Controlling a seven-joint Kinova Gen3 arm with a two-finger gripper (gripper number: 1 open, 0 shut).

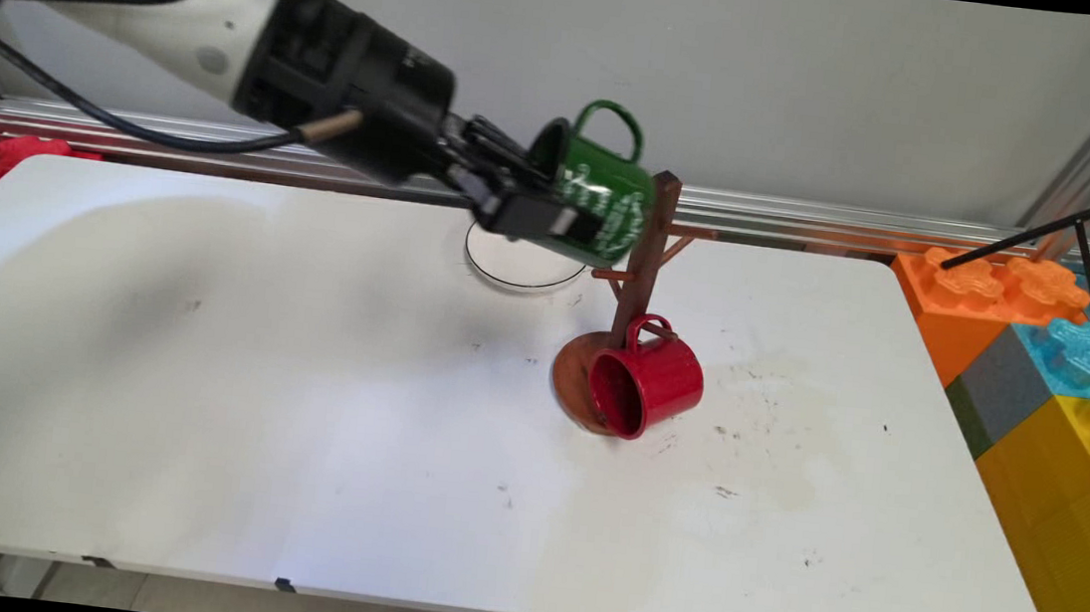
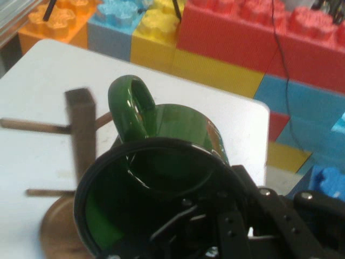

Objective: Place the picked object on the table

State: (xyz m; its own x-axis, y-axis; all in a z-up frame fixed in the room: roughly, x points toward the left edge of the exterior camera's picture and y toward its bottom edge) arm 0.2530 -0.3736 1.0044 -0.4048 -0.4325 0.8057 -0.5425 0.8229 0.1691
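My gripper (image 1: 554, 209) is shut on the rim of a green mug (image 1: 601, 196) and holds it tilted in the air, handle up, right beside the top of a brown wooden mug tree (image 1: 653, 246). In the hand view the green mug (image 2: 161, 178) fills the middle, its handle near the tree's post (image 2: 82, 135); one finger reaches inside the mug. A red mug (image 1: 648, 378) hangs by its handle on a low peg of the tree, its mouth facing the camera, over the tree's round base (image 1: 573, 374).
A white plate with a thin black rim sits on the white table (image 1: 246, 397) behind the gripper. Big coloured toy blocks (image 1: 1051, 345) stand along the table's right edge. A black tripod leg (image 1: 1052, 230) crosses above them.
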